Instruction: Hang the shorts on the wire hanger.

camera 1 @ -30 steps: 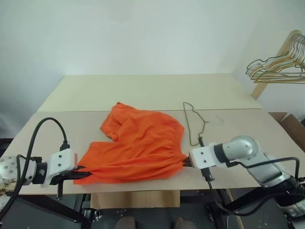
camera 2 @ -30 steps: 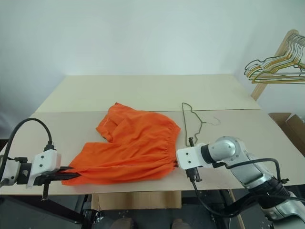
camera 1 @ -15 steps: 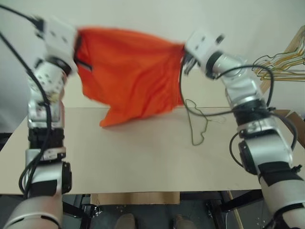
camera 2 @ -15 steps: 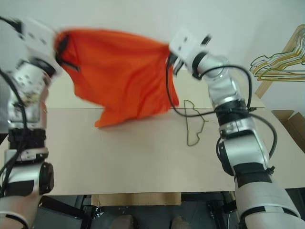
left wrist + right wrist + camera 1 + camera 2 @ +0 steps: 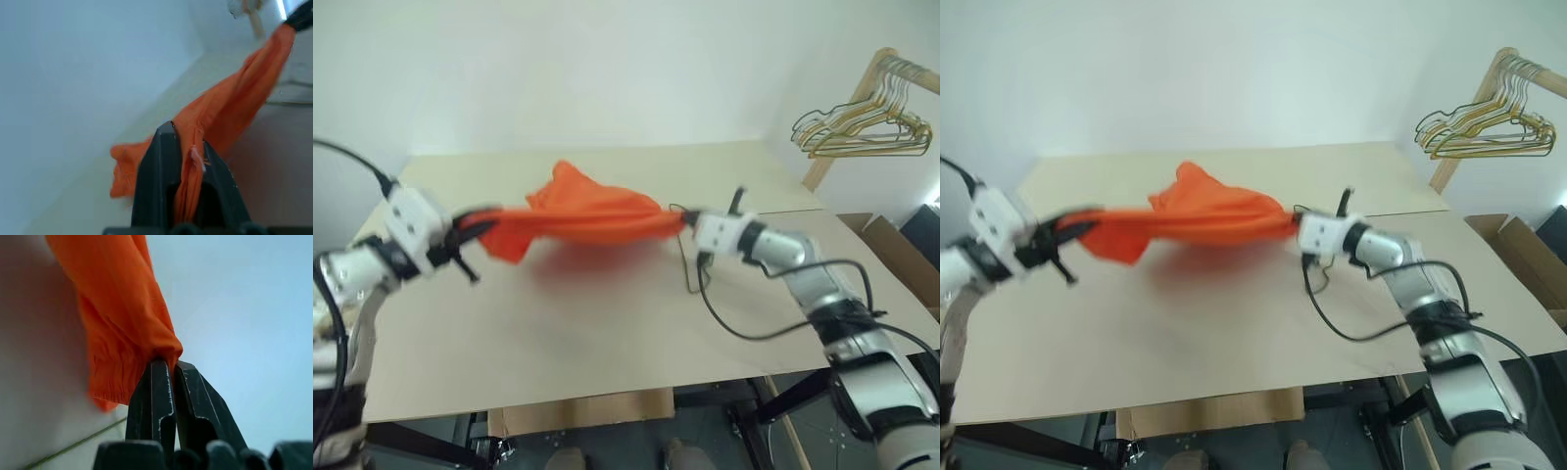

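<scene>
Claws grip opposite ends of the shorts: the left claw is clamped on one end, the right claw on the other, stretching the fabric as a band above the counter. Beside the right claw, partly behind it, lies the wire hanger. I judge the slack fabric or the right arm's dangling cable could sweep the hanger askew, or a thin pinch of cloth could slip free.

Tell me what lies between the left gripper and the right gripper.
The shorts span the gap, pulled taut above the table, one end pinched in the left gripper, the other in the right gripper, as the left eye view shows.
</scene>
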